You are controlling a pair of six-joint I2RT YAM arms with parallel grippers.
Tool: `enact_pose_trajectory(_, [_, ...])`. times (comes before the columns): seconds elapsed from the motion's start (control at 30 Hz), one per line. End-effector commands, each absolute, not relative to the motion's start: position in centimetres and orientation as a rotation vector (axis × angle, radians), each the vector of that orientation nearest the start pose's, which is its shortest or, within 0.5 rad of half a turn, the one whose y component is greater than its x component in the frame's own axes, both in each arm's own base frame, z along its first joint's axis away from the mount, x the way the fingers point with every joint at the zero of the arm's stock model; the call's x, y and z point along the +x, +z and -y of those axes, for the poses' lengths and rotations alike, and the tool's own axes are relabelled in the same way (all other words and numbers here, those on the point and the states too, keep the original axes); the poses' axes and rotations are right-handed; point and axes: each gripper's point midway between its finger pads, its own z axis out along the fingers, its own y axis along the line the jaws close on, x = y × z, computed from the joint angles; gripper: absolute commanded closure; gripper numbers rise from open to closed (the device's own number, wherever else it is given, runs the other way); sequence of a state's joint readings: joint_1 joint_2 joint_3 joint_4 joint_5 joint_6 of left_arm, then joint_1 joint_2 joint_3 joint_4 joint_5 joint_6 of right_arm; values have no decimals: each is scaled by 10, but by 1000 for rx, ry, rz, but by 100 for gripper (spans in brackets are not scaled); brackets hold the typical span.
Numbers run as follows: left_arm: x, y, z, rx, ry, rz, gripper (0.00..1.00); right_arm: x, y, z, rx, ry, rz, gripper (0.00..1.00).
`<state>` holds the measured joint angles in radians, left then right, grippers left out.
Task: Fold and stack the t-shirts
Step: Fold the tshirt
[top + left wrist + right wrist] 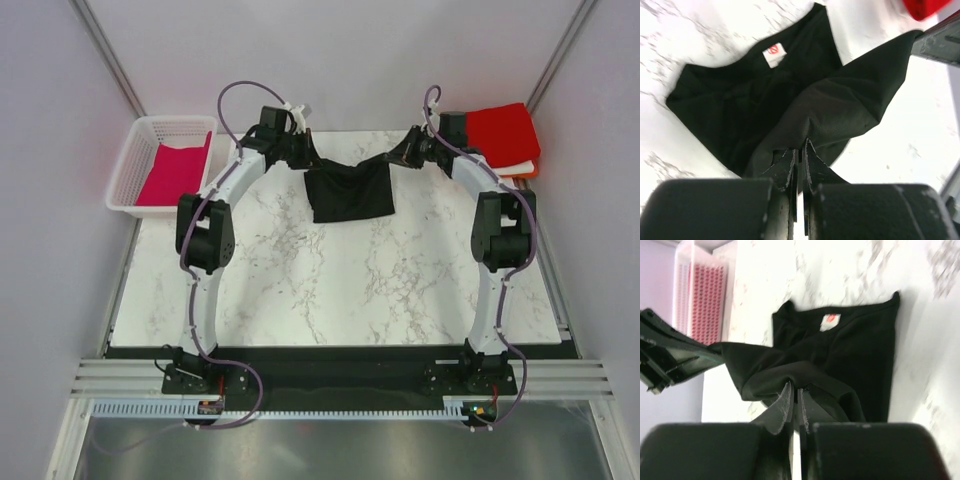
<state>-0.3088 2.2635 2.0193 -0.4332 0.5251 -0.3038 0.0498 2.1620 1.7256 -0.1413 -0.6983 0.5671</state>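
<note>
A black t-shirt (349,193) hangs at the far middle of the table, its top edge stretched between both grippers and its lower part resting on the marble. My left gripper (303,163) is shut on its left corner, also in the left wrist view (801,147). My right gripper (392,160) is shut on its right corner, also in the right wrist view (796,390). The shirt's pale neck label (774,54) shows in both wrist views (830,322). A magenta shirt (172,172) lies in the basket. A folded red shirt (503,135) lies at the far right on an orange one (530,172).
The white lattice basket (130,165) stands off the table's far left corner. The marble table (340,290) stretches toward the arm bases. Booth walls and metal posts stand close on both sides.
</note>
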Motion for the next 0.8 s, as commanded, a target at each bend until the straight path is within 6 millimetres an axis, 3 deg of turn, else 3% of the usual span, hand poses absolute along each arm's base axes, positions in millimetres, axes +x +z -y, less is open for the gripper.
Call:
enact_pose_trajectory(0.0, [569, 151, 260, 335, -740, -2180, 94, 592, 161, -157, 81, 1021, -2089, 89])
enact_pose_trajectory(0.03, [574, 148, 259, 325, -720, -2177, 89, 603, 160, -158, 77, 1006, -2076, 84])
enact_pose_trajectory(0.07, [581, 140, 254, 298, -677, -2181, 85, 610, 159, -157, 69, 983, -2065, 68])
enact_pose_trajectory(0.1, [586, 139, 251, 281, -647, -2178, 82, 616, 159, -156, 57, 965, -2054, 61])
enact_pose_trajectory(0.13, [590, 136, 248, 254, -615, -2180, 65, 625, 164, -155, 45, 945, -2029, 57])
enact_pose_trajectory(0.17, [596, 139, 239, 213, -550, -2174, 58, 633, 166, -150, 44, 902, -2012, 52])
enact_pose_trajectory(0.27, [599, 156, 222, 118, -473, -2158, 37, 644, 197, -147, 1, 852, -1936, 46])
enact_pose_trajectory(0.3, [593, 172, 219, 99, -478, -2141, 30, 643, 203, -145, -19, 829, -1924, 45])
enact_pose_trajectory(0.33, [591, 177, 217, 89, -479, -2138, 5, 641, 215, -142, -37, 815, -1905, 45])
enact_pose_trajectory(0.37, [586, 179, 216, 88, -476, -2140, 0, 639, 217, -141, -50, 805, -1905, 44])
enact_pose_trajectory(0.43, [581, 194, 218, 121, -480, -2116, 0, 629, 207, -136, -78, 781, -1949, 43])
enact_pose_trajectory(0.5, [572, 200, 237, 243, -548, -2098, 0, 623, 193, -133, -90, 788, -1985, 42])
enact_pose_trajectory(0.6, [559, 198, 262, 347, -685, -2096, 3, 618, 152, -122, -35, 830, -2076, 38])
enact_pose_trajectory(0.63, [547, 194, 278, 428, -804, -2093, 5, 618, 140, -120, -20, 857, -2095, 37])
enact_pose_trajectory(0.7, [534, 190, 292, 515, -925, -2082, 14, 619, 132, -120, -39, 885, -2099, 36])
enact_pose_trajectory(0.77, [519, 182, 306, 584, -1062, -2071, 33, 615, 121, -127, -69, 959, -2108, 35])
